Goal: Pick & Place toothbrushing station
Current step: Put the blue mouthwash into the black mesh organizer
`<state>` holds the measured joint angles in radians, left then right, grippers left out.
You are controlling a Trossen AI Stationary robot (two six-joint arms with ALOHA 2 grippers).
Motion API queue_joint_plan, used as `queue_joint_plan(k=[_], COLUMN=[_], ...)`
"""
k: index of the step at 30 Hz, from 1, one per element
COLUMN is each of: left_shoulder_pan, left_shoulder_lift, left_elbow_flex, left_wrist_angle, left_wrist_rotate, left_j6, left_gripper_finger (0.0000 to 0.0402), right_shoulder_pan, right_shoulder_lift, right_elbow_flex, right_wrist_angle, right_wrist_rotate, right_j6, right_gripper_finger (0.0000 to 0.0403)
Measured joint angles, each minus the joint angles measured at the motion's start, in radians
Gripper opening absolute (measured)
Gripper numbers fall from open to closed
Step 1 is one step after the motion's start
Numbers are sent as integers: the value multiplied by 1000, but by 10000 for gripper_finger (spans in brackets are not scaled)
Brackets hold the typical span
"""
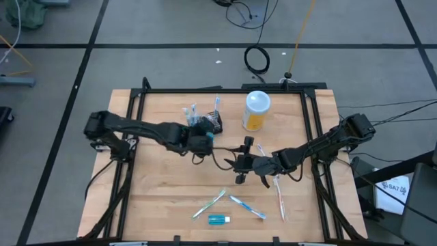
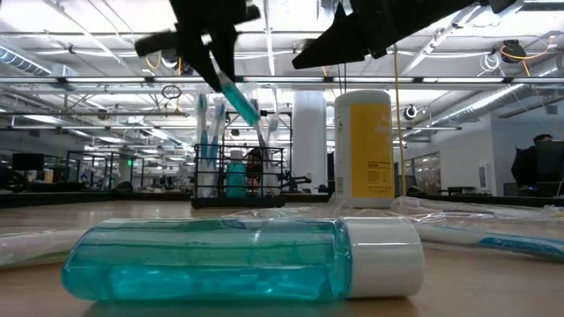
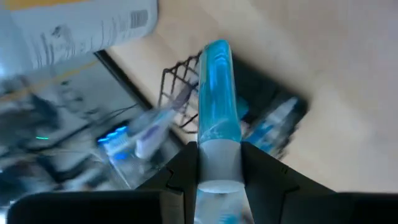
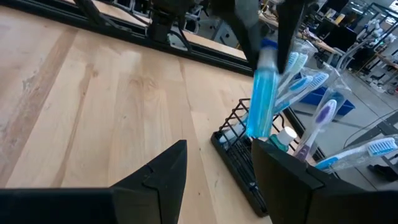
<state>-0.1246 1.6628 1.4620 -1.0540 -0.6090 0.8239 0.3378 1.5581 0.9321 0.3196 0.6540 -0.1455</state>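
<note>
The toothbrushing station, a small black wire rack, stands on the table left of a white-lidded orange container. Several toothbrushes stand upright in the station. My left gripper hovers just above and beside the station, shut on a slim blue bottle with a pale cap. The bottle also shows in the low view and right wrist view. My right gripper hangs open over the table's middle, its fingers bare. My left gripper pinches the blue bottle's pale cap end between its two fingers. The fingers slant down from above and lie along the bottle. It hangs tilted below them, its blue body over the station's top, clear of the table.
Near the front edge lie a blue mouthwash bottle on its side and wrapped toothbrushes. The black frame borders the table. Bare wood lies at the left.
</note>
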Motion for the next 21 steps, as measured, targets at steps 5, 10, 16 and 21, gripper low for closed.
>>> queue_joint_plan(k=[5, 10, 16, 21], left_shoulder_pan=[4, 22, 45, 76], left_shoulder_lift=[86, 134, 144, 144], left_elbow_flex=[0, 0, 0, 0], left_wrist_angle=[7, 7, 4, 2], left_wrist_rotate=[-212, -329, -335, -333], left_j6=[173, 314, 478, 574], left_gripper_finger=[101, 102, 102, 102], right_shoulder_pan=[0, 0, 0, 0], right_shoulder_lift=[0, 0, 0, 0], right_elbow_flex=[0, 0, 0, 0], right_wrist_angle=[-4, -6, -6, -5], right_wrist_rotate=[0, 0, 0, -1], right_j6=[-3, -4, -8, -26], right_gripper_finger=[172, 171, 171, 171])
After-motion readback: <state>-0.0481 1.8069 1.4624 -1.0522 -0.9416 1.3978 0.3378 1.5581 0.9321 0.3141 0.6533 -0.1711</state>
